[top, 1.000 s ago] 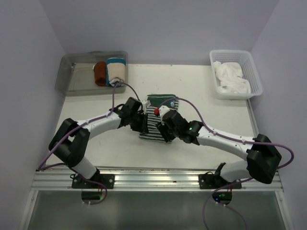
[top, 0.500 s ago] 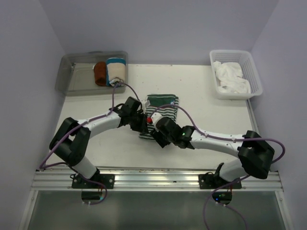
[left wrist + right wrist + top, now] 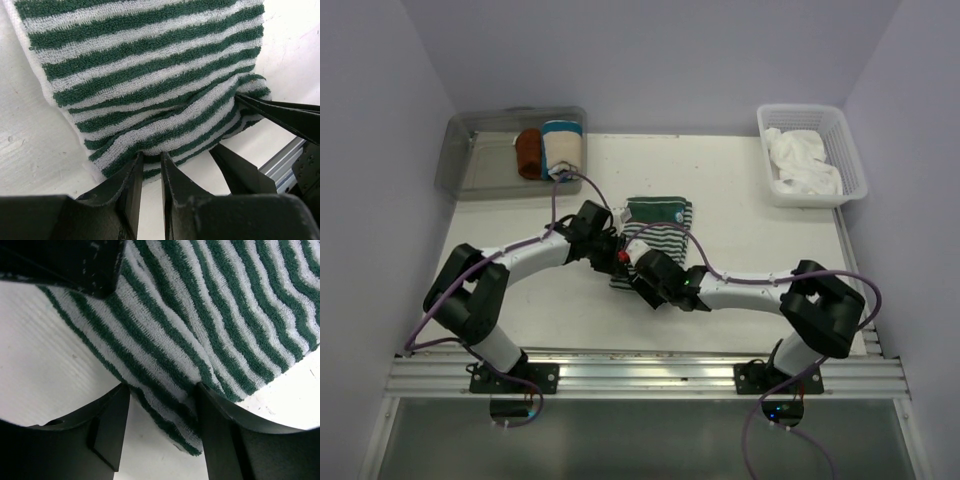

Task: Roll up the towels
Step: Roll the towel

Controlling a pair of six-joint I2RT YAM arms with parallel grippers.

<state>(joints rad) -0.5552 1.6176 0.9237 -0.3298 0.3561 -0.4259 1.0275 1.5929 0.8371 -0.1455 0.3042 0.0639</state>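
Observation:
A green and white striped towel lies flat in the middle of the table. My left gripper is at its near left corner, shut on a pinch of the towel's near edge; the towel bunches up at the jaws. My right gripper is close beside it at the same near edge, open, with its fingers either side of the towel's edge and the towel between them. The right fingers show in the left wrist view.
A clear bin at the back left holds a rolled brown towel and a rolled white and teal towel. A white basket at the back right holds white towels. A metal rail runs along the near edge.
My right gripper has moved left along the towel's near edge, up close to the left gripper. The left gripper has hardly moved.

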